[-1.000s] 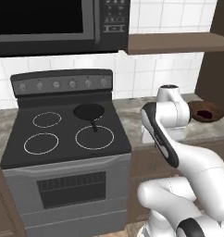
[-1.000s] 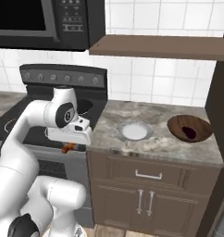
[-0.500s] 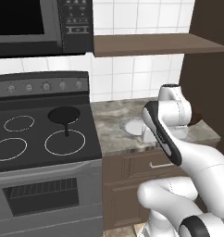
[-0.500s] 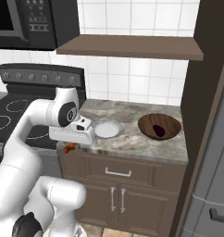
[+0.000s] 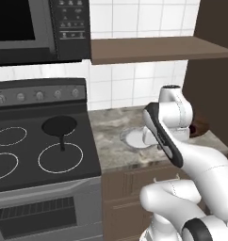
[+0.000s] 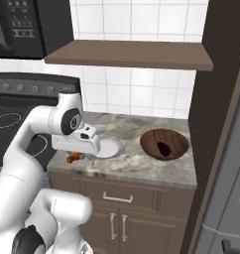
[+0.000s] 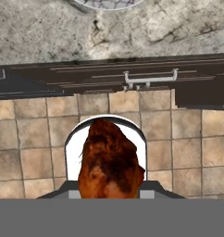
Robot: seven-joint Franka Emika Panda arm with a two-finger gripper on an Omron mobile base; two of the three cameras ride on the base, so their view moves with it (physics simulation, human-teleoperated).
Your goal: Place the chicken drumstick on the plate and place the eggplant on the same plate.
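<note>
Drumstick meat fills the low centre of the hand view: the chicken drumstick [image 7: 111, 162] is pinched in the hand [image 6: 78, 156], held out past the near edge of the surface [image 6: 142, 163] above the tiled floor [image 7: 35, 134], just left of and nearer than the plate [image 6: 108, 146]. The step in hand looks to be carrying the first item to the plate, so the next move calls for reaching farther and a little right until the piece hangs over the whitish centre, then lowering and letting go. I count one drumstick, one plate, one brown bowl [image 6: 164, 144] at the right with one dark piece, probably the eggplant [image 6: 164, 148], inside, and one black pan [image 5: 59, 126] on the stove [image 5: 40, 155].
</note>
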